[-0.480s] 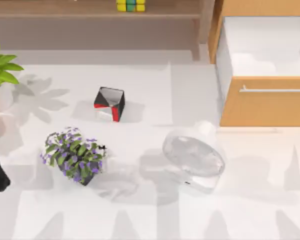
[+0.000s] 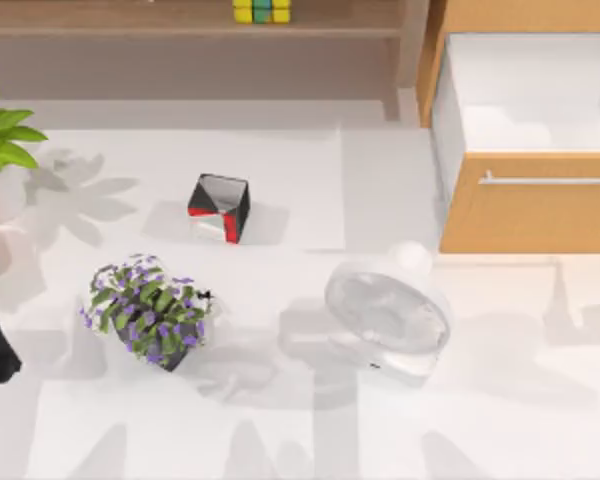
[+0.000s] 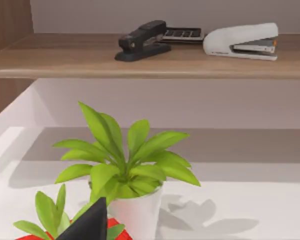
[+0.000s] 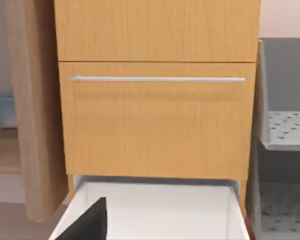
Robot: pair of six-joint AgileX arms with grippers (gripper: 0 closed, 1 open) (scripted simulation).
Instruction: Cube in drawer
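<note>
On the shelf (image 2: 130, 18), cube (image 2: 261, 10) unmoved, drawer (image 2: 530, 210) open, only table (image 2: 310, 180) shadows shifting; left gripper (image 3: 90, 225), right gripper (image 4: 90, 222): opening impossible to tell.

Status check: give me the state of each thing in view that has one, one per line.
Drawer: pulled open, white interior bare.
Upper drawer: shut.
Cube: on the shelf, not yet in the drawer.
Red, black and white block: on the table, tilted.
Flower pot: standing upright on the table.
Fan: standing on the table.
Green plant: upright in its white pot.
</note>
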